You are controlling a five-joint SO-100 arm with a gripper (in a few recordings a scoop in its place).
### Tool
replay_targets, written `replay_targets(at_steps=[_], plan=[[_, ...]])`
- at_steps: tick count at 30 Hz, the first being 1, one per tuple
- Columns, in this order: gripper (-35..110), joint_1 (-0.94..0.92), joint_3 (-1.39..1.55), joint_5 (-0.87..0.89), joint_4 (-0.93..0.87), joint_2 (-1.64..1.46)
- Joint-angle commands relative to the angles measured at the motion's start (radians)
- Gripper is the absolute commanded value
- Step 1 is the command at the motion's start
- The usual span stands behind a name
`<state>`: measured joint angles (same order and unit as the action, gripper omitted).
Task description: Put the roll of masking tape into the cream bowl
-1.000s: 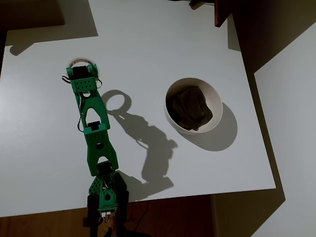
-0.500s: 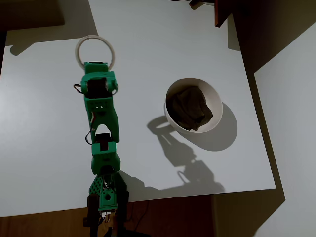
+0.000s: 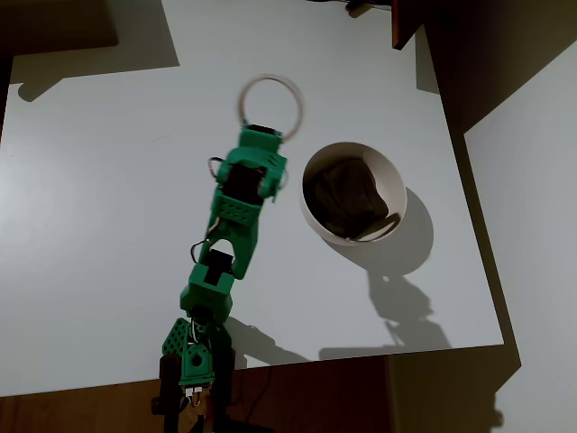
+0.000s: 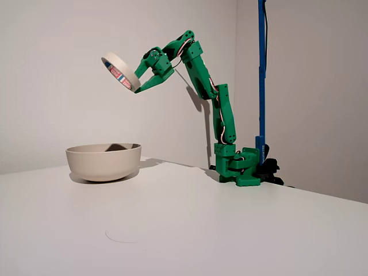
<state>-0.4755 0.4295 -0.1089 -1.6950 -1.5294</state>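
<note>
High above the counter [image 4: 230,230] my pincer [image 4: 140,82] is clamped on the roll of masking tape [image 4: 121,72], just left of the cream bowl [image 3: 397,194] overhead, so carrying across and dropping remain.

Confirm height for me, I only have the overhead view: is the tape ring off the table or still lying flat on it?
Observer: Off it. In the fixed view the roll of masking tape is held high in the gripper, well above the cream bowl.
Operator: Ring level or tilted?
Observer: Tilted, with its red-blue inner label facing the camera.
Operator: Over the bowl yet?
Observer: The fixed view puts it above the bowl's right rim; the overhead view shows the ring to the upper left of the bowl, not over it.
</note>
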Motion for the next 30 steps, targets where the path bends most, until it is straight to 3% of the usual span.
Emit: replay_targets(at_steps=[1,14,25,30], plan=[[-8,-0.166,-0.058,-0.048,0.057,-0.021],[-8,-0.512,-0.058,-0.095,0.143,0.275],[-8,-0.650,-0.058,-0.146,0.130,0.423],[-8,-0.626,-0.058,-0.153,0.107,0.460]])
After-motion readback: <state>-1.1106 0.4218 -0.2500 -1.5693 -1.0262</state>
